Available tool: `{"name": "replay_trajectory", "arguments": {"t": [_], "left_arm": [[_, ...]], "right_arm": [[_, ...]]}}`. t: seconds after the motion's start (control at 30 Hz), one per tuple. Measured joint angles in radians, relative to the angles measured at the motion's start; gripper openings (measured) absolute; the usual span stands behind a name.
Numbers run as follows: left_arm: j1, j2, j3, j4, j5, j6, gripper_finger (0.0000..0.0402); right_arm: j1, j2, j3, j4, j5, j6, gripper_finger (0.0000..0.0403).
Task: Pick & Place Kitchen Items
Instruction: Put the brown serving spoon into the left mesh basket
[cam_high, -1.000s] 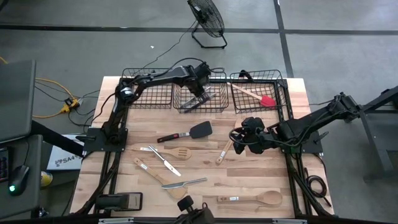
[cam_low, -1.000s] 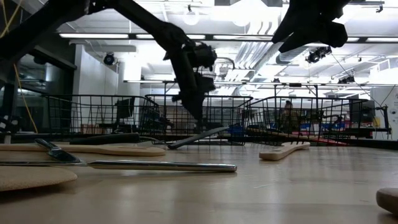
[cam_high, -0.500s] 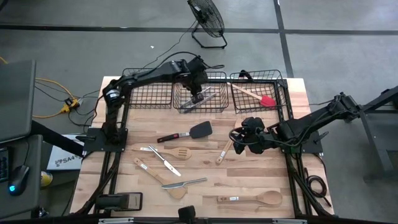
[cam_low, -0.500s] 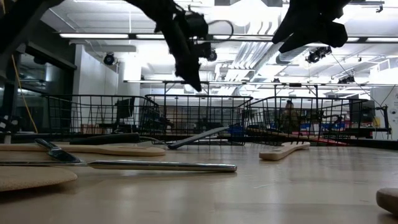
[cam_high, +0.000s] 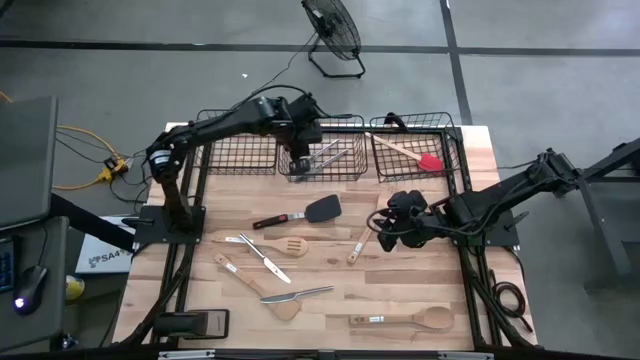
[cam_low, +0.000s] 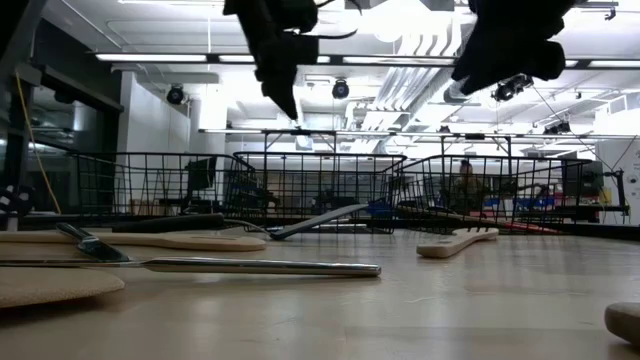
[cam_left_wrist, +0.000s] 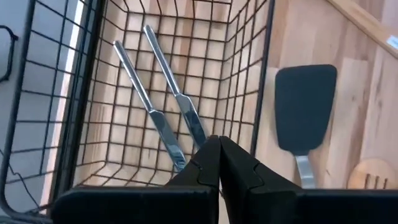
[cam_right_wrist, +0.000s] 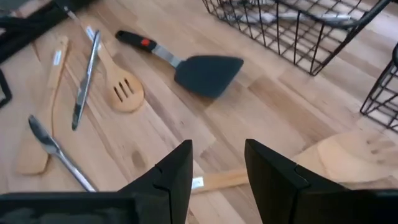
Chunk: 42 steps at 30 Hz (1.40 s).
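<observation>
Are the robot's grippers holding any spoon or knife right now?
No, nothing is held. The left gripper is shut and empty above the middle basket with two knives. The right gripper is open above a wooden spatula.

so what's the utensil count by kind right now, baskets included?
Metal knives: 4 (2 of them in the middle basket)
Wooden spoons and spatulas: 4
Black turner: 1
Red-headed spatula: 1
Total: 10
</observation>
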Motion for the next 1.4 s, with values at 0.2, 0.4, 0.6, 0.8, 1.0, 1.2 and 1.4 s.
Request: {"name": "replay_trajectory", "arguments": {"t": [0.2, 0.4, 0.6, 0.8, 1.0, 1.2, 1.4], "left_arm": [[-0.049, -0.157, -0.215, 0.070, 0.020, -0.054, 0.0000], [-0.167, -0.372, -0.352, 0.186, -0.020, -0.097, 0.0000], [-0.281, -0.545, -0.445, 0.261, -0.129, -0.165, 0.0000], [-0.330, -0.637, -0.537, 0.259, -0.200, -0.227, 0.0000], [-0.335, -0.687, -0.627, 0.260, -0.200, -0.267, 0.0000], [-0.334, -0.722, -0.685, 0.260, -0.199, -0.286, 0.0000], [-0.334, -0.741, -0.702, 0.261, -0.198, -0.286, 0.0000]], "right_arm": [[0.000, 0.000, 0.000, -0.068, -0.219, -0.022, 0.0138], [0.004, 0.000, 0.000, -0.084, -0.468, -0.030, 0.0138], [0.088, 0.000, 0.000, -0.025, -0.555, -0.028, 0.0138], [0.249, 0.016, 0.000, 0.104, -0.466, -0.010, 0.0138], [0.371, 0.118, 0.000, 0.202, -0.438, 0.064, 0.0138], [0.413, 0.252, 0.000, 0.235, -0.606, 0.143, 0.0138], [0.413, 0.345, 0.000, 0.236, -0.747, 0.188, 0.0138]]}}
